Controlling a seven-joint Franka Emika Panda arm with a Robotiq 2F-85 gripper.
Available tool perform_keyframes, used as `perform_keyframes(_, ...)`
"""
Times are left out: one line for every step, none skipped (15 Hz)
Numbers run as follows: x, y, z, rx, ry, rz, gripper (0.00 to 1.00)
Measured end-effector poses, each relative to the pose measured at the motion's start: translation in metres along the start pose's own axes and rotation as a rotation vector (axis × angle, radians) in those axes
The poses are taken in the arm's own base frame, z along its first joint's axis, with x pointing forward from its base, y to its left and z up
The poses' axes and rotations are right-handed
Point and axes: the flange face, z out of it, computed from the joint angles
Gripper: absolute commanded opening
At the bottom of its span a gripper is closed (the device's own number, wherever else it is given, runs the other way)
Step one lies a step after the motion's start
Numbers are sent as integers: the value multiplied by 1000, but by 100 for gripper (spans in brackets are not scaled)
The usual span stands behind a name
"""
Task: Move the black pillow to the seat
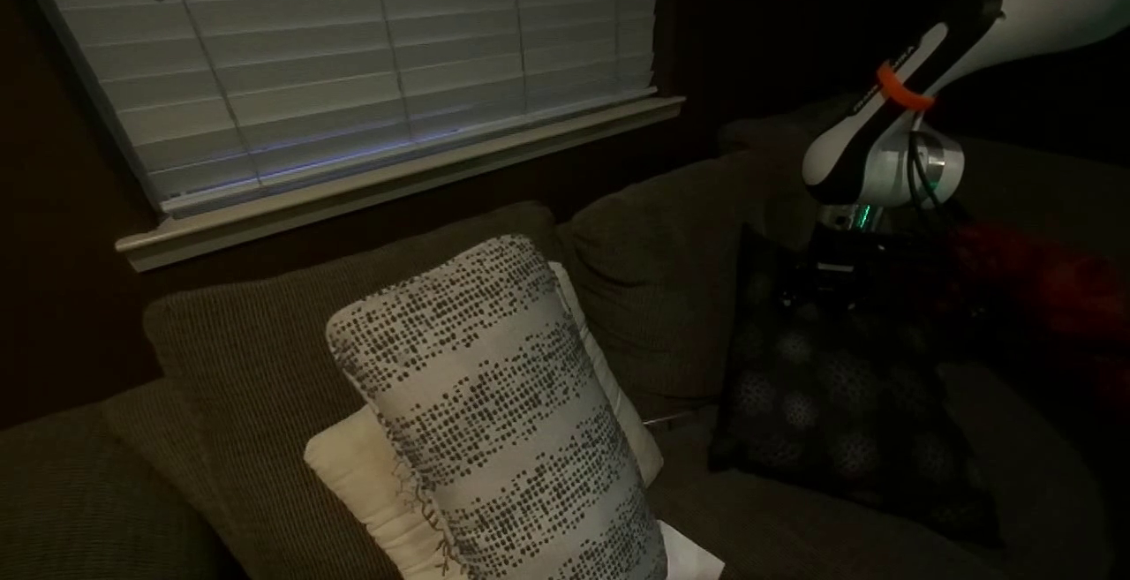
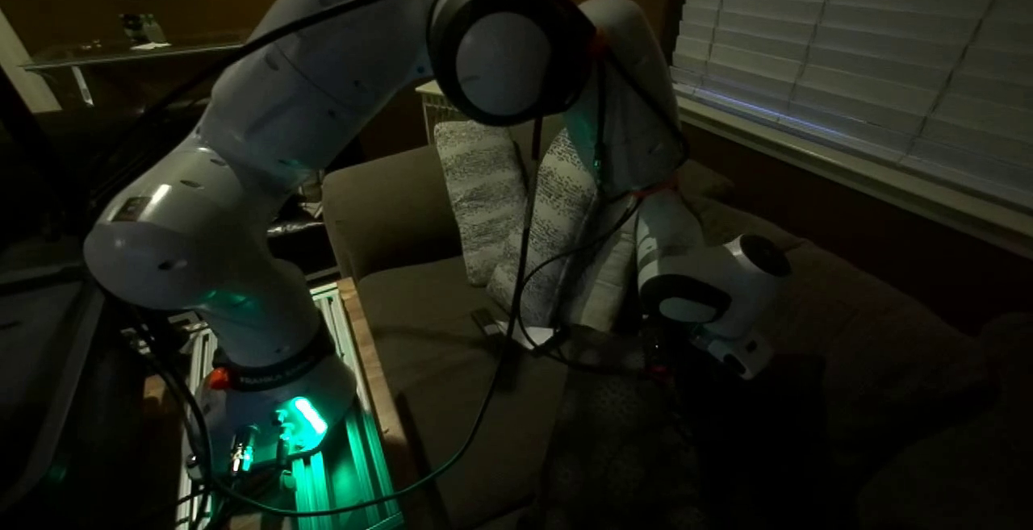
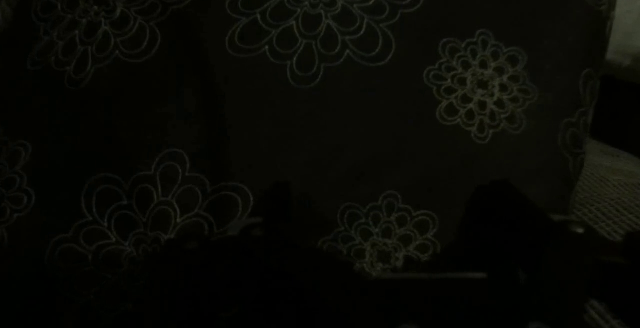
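The black pillow, with its pale flower-like pattern, stands tilted on the sofa, its lower edge at the dark seat. My gripper is at the upper part of that pillow in an exterior view. In the wrist view the pillow fills most of the picture, and my gripper shows its fingers wide apart in front of the fabric. Nothing is seen pinched between them. Darkness hides whether the fingertips touch the cloth. A broad stretch of the seat shows in an exterior view, where the fingers are too dark to make out.
A speckled pillow leans with a cream pillow behind it. Back cushions rise behind, below the window sill. A white sheet lies on the seat. A loose cable hangs across. Something red is beside the arm.
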Motion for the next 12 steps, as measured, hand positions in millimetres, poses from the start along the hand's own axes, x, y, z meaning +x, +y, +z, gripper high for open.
perform_keyframes(3,0,2,2,-7,0,64)
perform_keyframes(6,-1,4,4,-13,1,56)
perform_keyframes(8,-2,5,7,-18,3,50)
perform_keyframes(10,-2,6,11,-24,6,42)
perform_keyframes(13,-3,6,16,-27,11,36)
perform_keyframes(14,-5,6,22,-31,17,29)
perform_keyframes(15,-5,5,29,-34,27,23)
perform_keyframes(16,-6,5,36,-36,39,16)
perform_keyframes(18,-7,4,45,-35,55,8)
perform_keyframes(18,-7,4,56,-35,76,2)
perform_keyframes(19,-8,3,71,-35,104,0)
perform_keyframes(19,-8,3,90,-36,141,0)
